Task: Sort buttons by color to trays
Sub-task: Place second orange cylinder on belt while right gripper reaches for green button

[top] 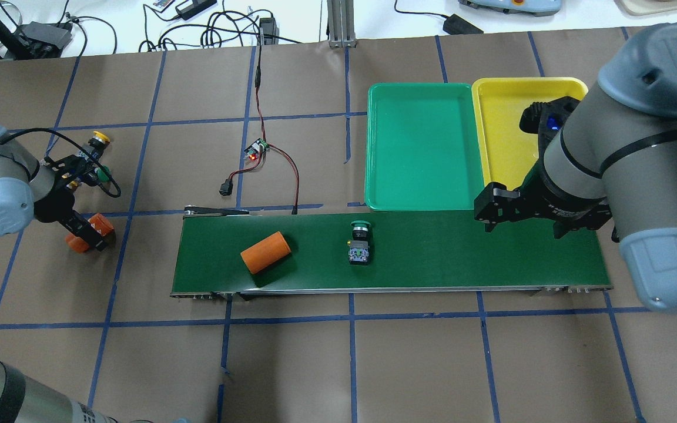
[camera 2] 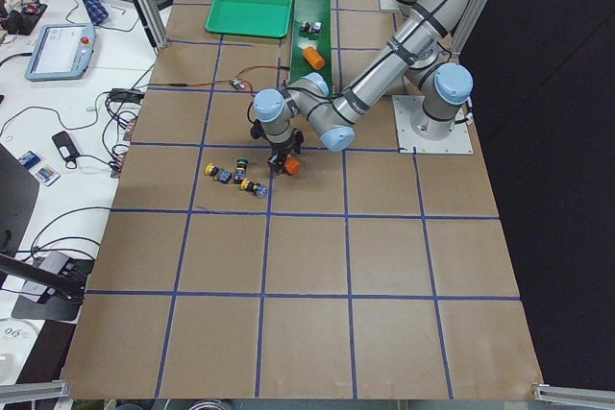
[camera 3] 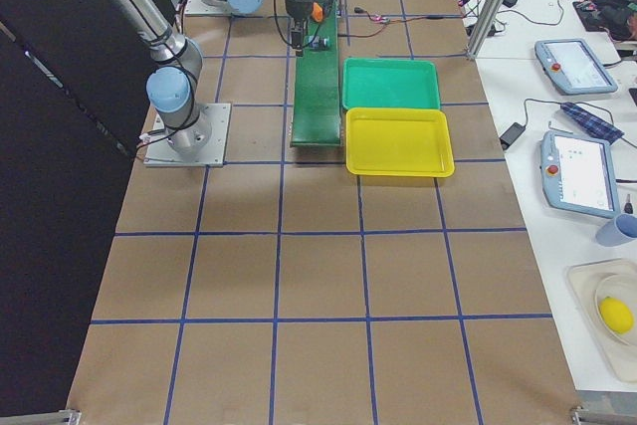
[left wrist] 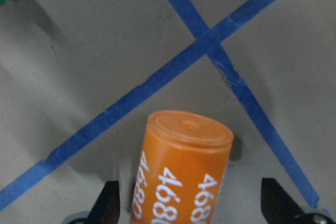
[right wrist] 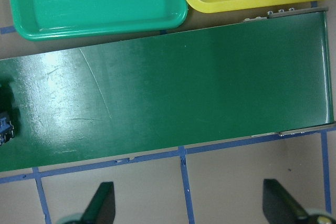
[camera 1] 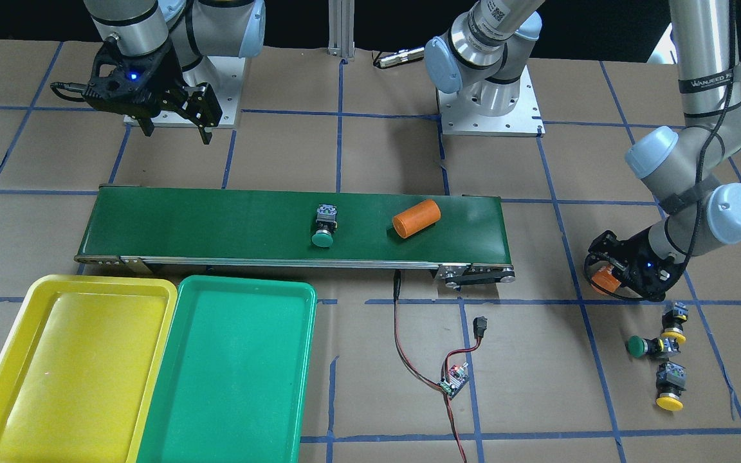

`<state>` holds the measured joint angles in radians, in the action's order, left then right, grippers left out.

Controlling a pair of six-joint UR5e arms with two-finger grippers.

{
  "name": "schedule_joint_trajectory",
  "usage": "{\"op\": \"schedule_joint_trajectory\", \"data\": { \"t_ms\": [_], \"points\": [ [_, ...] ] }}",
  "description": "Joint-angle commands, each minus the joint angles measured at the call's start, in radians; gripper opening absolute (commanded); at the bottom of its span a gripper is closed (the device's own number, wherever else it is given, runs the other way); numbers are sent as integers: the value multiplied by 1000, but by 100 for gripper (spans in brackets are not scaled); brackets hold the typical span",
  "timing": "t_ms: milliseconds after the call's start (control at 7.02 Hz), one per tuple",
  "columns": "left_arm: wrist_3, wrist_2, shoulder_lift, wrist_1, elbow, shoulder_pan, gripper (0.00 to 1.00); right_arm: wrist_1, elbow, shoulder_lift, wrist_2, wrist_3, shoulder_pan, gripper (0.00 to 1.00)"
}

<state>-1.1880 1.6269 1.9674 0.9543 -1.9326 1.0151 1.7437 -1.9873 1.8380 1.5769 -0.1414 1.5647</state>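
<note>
One green button (camera 1: 323, 231) lies on its side mid-belt, and also shows in the overhead view (top: 359, 244). Two yellow buttons (camera 1: 674, 325) (camera 1: 670, 386) and a green one (camera 1: 647, 346) lie on the paper past the belt's end. The yellow tray (camera 1: 107, 281) and green tray (camera 1: 248, 281) stand side by side, both empty. My left gripper (camera 1: 605, 280) is open, its fingers (left wrist: 110, 205) straddling an orange 4680 cylinder (left wrist: 184, 171) beside those buttons. My right gripper (camera 1: 177, 135) hangs open and empty over the belt's tray end (right wrist: 189, 208).
The dark-green conveyor belt (camera 1: 216, 225) runs across the middle and carries a second orange cylinder (camera 1: 417, 218). A small circuit board (camera 1: 454, 379) with red and black wires lies on the paper beside the green tray. Blue tape lines grid the brown table.
</note>
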Motion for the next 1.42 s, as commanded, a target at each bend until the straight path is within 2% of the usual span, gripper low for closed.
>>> {"op": "schedule_joint_trajectory", "data": {
  "t_ms": [0,285,570,712,854,1139,1282],
  "points": [
    [5,11,-47,-2,-11,23,0,-16,1,-6,11,-1,-2,100],
    [-2,-2,-218,47,-72,122,0,-18,-1,-9,3,0,-2,100],
    [-5,4,-345,116,-103,347,0,-16,-7,-11,0,-3,-2,100],
    [-2,1,-364,124,-114,449,0,-15,-8,-16,3,-3,-2,100],
    [13,4,-366,126,-150,500,0,-15,-11,-20,18,2,-2,100],
    [48,-5,-371,107,-224,525,1,8,-51,-32,0,0,0,100],
    [73,-2,-360,100,-230,569,43,26,-51,-61,-2,2,5,100]
  ]
}}
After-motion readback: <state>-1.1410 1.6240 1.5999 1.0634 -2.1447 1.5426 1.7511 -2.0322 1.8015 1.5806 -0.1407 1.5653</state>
